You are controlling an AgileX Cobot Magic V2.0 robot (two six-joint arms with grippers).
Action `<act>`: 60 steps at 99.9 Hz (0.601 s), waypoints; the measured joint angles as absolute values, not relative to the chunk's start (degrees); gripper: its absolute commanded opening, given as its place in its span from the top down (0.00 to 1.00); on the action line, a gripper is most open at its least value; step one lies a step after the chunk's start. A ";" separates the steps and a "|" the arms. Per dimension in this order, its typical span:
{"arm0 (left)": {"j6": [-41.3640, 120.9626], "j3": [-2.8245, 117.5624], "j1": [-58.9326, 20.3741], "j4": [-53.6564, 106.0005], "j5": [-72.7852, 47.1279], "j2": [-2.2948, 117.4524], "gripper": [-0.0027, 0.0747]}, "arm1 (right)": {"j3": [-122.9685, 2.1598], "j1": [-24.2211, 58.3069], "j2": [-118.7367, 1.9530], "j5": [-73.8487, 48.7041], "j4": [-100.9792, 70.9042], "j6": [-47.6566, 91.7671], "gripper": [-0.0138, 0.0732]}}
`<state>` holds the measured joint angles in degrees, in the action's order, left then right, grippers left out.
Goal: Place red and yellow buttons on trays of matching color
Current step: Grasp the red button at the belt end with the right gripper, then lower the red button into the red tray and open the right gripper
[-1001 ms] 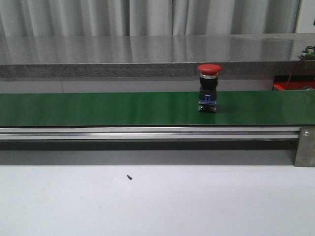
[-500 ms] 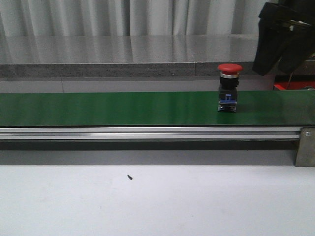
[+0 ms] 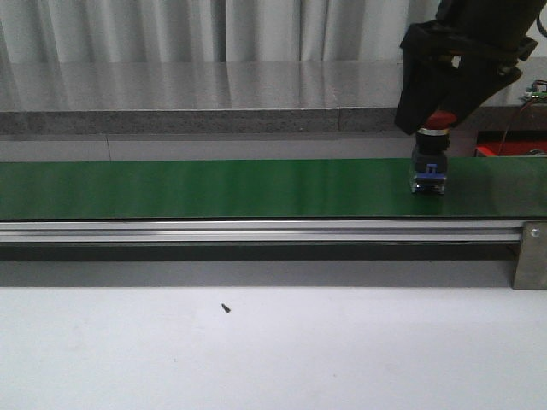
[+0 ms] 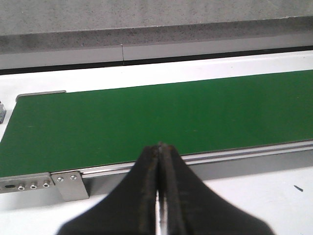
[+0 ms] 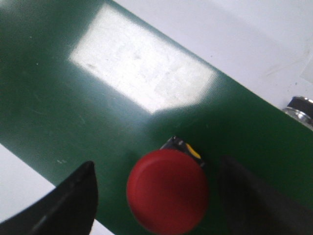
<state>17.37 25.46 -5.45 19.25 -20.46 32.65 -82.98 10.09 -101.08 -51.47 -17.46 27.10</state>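
A: Is anything sitting on a tray?

B: Only part of a red tray showing, behind the belt at the far right. The red button (image 5: 167, 190) is standing on the green belt (image 3: 214, 188), between the right gripper's (image 5: 156, 196) spread fingers, ungrasped.

A: The left gripper (image 4: 159, 161)?

B: Pressed together, idling.

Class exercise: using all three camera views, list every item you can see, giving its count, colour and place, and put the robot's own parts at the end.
Red button: one, red cap on black and blue body, upright on the belt's right part.
Conveyor belt: one, green, running across the table.
Belt rail: one, silver, along the belt's front edge.
Tray: one, red, partly showing behind the belt at the far right.
Table: one, white, under the belt.
Small speck: one, black, on the table in front.
Right gripper: one, black, open, fingers on either side of the button cap.
Left gripper: one, black, shut, empty, over the belt's front edge.
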 measured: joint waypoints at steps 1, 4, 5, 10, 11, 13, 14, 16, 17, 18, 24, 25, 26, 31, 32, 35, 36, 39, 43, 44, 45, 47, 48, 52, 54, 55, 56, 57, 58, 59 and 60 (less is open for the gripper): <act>17.37 25.46 -5.45 19.25 -20.46 32.65 0.99 | -82.98 10.09 -101.34 -51.47 -17.45 27.10 0.34; 17.37 25.46 -5.45 19.25 -20.46 32.65 0.99 | -82.98 10.09 -101.81 -51.43 -17.36 27.10 0.39; 17.37 25.46 -5.45 19.25 -20.46 32.65 0.99 | -82.98 10.09 -102.05 -51.43 -17.23 27.10 0.42; 17.37 25.46 -5.45 19.25 -20.46 32.65 0.99 | -82.98 10.09 -102.57 -51.43 -17.13 27.10 0.51; 17.37 25.46 -5.45 19.25 -20.46 32.65 0.99 | -82.98 10.09 -102.71 -51.43 -17.10 27.10 0.52; 17.37 25.46 -5.45 19.25 -20.46 32.65 0.99 | -82.98 10.09 -102.86 -51.43 -16.89 27.10 0.56; 17.37 25.46 -5.45 19.25 -20.46 32.65 0.99 | -82.98 10.09 -102.84 -51.43 -16.89 27.10 0.58; 17.37 25.46 -5.45 19.25 -20.46 32.65 0.99 | -82.98 10.09 -102.88 -51.43 -16.61 27.19 0.60; 17.37 25.46 -5.45 19.25 -20.46 32.65 0.99 | -82.98 10.09 -102.88 -51.43 -16.49 27.19 0.61; 17.37 25.46 -5.45 19.25 -20.46 32.65 0.99 | -82.98 10.09 -102.88 -51.43 -16.49 27.19 0.62; 17.37 25.46 -5.45 19.25 -20.46 32.65 0.99 | -82.98 10.09 -102.88 -52.50 -16.07 27.19 0.64; 17.37 25.46 -5.45 19.25 -20.46 32.65 0.99 | -82.98 10.09 -102.88 -52.62 -16.05 27.19 0.65; 17.37 25.46 -5.45 19.25 -20.46 32.65 0.99 | -82.98 10.09 -102.88 -52.76 -15.78 27.19 0.64; 17.37 25.46 -5.45 19.25 -20.46 32.65 0.99 | -83.39 10.09 -102.88 -53.87 -15.36 27.19 0.64; 17.37 25.46 -5.45 19.25 -20.46 32.65 0.99 | -83.49 10.09 -102.88 -54.11 -15.30 27.19 0.64; 17.37 25.46 -5.45 19.25 -20.46 32.65 0.99 | -83.73 10.09 -102.88 -55.09 -15.01 27.19 0.64; 17.37 25.46 -5.45 19.25 -20.46 32.65 0.99 | -83.98 9.98 -102.88 -55.27 -14.86 27.19 0.64; 17.37 25.46 -5.45 19.25 -20.46 32.65 0.99 | -84.46 9.86 -102.88 -56.16 -14.72 27.08 0.64; 17.37 25.46 -5.45 19.25 -20.46 32.65 0.99 | -85.50 9.63 -102.88 -57.42 -14.62 27.08 0.64; 17.37 25.46 -5.45 19.25 -20.46 32.65 0.99 | -85.70 9.49 -102.88 -57.61 -14.62 27.08 0.64; 17.37 25.46 -5.45 19.25 -20.46 32.65 0.99 | -85.91 9.50 -102.88 -57.99 -14.62 27.08 0.64; 17.37 25.46 -5.45 19.25 -20.46 32.65 0.99 | -86.64 9.11 -102.88 -58.47 -14.62 27.08 0.64; 17.37 25.46 -5.45 19.25 -20.46 32.65 0.99 | -87.15 8.99 -102.88 -58.62 -14.62 27.08 0.64; 17.37 25.46 -5.45 19.25 -20.46 32.65 0.99 | -88.54 8.10 -102.88 -59.22 -14.62 27.08 0.64; 17.37 25.46 -5.45 19.25 -20.46 32.65 0.99 | -89.41 7.54 -102.88 -59.58 -14.62 27.08 0.64; 17.37 25.46 -5.45 19.25 -20.46 32.65 0.99 | -89.99 7.34 -102.88 -59.60 -14.62 27.00 0.64; 17.37 25.46 -5.45 19.25 -20.46 32.65 0.99 | -90.29 6.93 -102.88 -59.84 -14.62 27.00 0.64; 17.37 25.46 -5.45 19.25 -20.46 32.65 0.99 | -90.89 6.70 -102.88 -59.91 -14.62 27.00 0.64; 17.37 25.46 -5.45 19.25 -20.46 32.65 0.99 | -91.20 6.24 -102.88 -59.93 -14.62 27.00 0.64; 17.37 25.46 -5.45 19.25 -20.46 32.65 0.99 | -91.51 6.00 -102.88 -60.11 -14.62 27.00 0.64; 17.37 25.46 -5.45 19.25 -20.46 32.65 0.99 | -92.12 5.51 -102.88 -60.25 -14.62 27.00 0.64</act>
<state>17.37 25.46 -5.45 19.25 -20.46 32.65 -92.12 5.51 -102.88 -60.25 -14.62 27.00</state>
